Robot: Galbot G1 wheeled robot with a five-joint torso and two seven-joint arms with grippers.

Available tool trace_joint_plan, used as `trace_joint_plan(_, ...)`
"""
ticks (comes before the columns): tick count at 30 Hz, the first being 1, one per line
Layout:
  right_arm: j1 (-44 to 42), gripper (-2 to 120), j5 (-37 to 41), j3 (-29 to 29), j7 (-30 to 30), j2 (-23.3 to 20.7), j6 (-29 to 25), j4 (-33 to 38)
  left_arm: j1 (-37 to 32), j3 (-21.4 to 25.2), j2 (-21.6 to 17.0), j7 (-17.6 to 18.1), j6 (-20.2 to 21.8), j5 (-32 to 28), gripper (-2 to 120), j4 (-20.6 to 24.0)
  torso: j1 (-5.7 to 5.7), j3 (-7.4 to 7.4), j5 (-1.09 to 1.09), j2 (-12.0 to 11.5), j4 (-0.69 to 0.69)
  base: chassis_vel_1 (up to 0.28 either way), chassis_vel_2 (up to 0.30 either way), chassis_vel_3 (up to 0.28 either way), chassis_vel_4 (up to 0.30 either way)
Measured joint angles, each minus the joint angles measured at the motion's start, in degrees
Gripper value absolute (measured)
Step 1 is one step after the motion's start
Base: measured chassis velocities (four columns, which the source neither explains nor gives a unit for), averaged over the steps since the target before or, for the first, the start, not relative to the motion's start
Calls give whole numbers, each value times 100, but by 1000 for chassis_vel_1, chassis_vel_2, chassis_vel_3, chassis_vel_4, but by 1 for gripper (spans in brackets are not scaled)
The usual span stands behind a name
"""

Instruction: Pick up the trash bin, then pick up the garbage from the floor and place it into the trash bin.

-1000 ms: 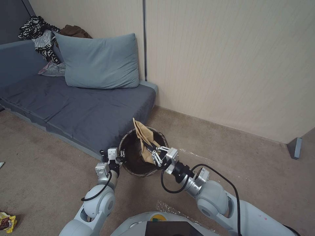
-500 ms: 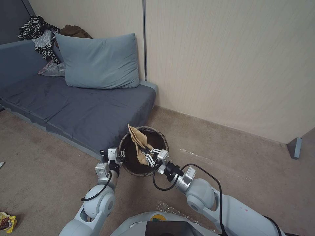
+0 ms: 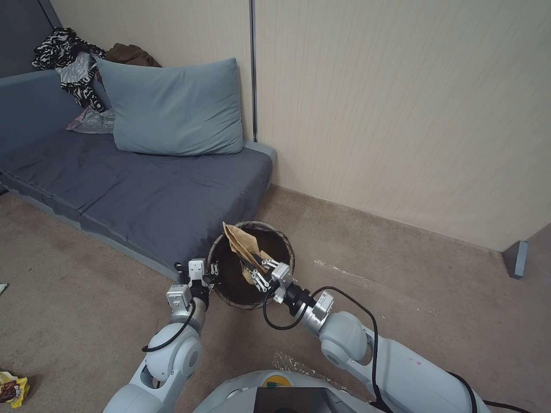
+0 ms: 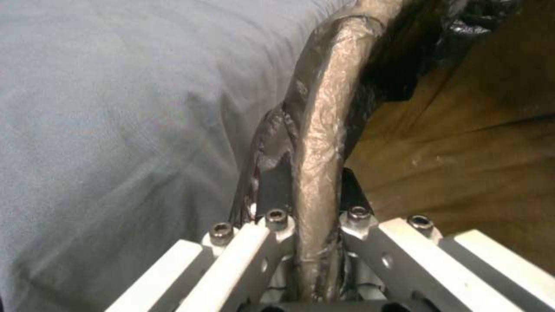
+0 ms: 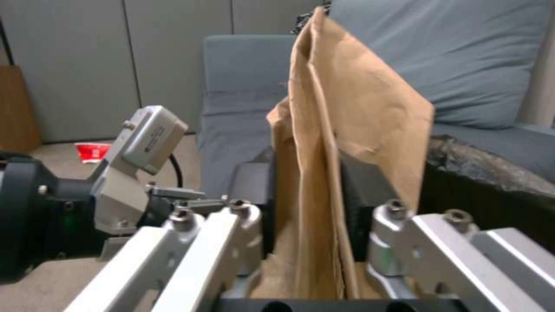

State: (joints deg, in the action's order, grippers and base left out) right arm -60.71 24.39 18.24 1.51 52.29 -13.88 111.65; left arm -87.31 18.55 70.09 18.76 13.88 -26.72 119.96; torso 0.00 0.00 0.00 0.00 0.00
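Bag-drop stage: right gripper over the mouth of the trash bin, fingers loosening around the brown paper bag, upright and half inside the opening. Left gripper clamped on the bin's lined rim, holding the bin just beside the near corner of the grey sofa, above the carpet floor. Snack wrapper waiting at the floor's near left edge. Likely trouble: releasing while the stiff bag stands tall could leave it propped on the rim or tipping out; pushing down could drag the liner or twist the bin in its one-sided grip.
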Motion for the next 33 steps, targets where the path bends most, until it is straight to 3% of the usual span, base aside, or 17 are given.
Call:
trace_joint_plan(18,-255,95,32,-357,110,-131,17,401,0,0,0,0,0,0,0,0,0,0,0,0,0,0,0,0,0)
trace_joint_plan(33,-617,100,128,-1070,198,-273,50,1029,0,0,0,0,0,0,0,0,0,0,1,0,0,0,0,0,0)
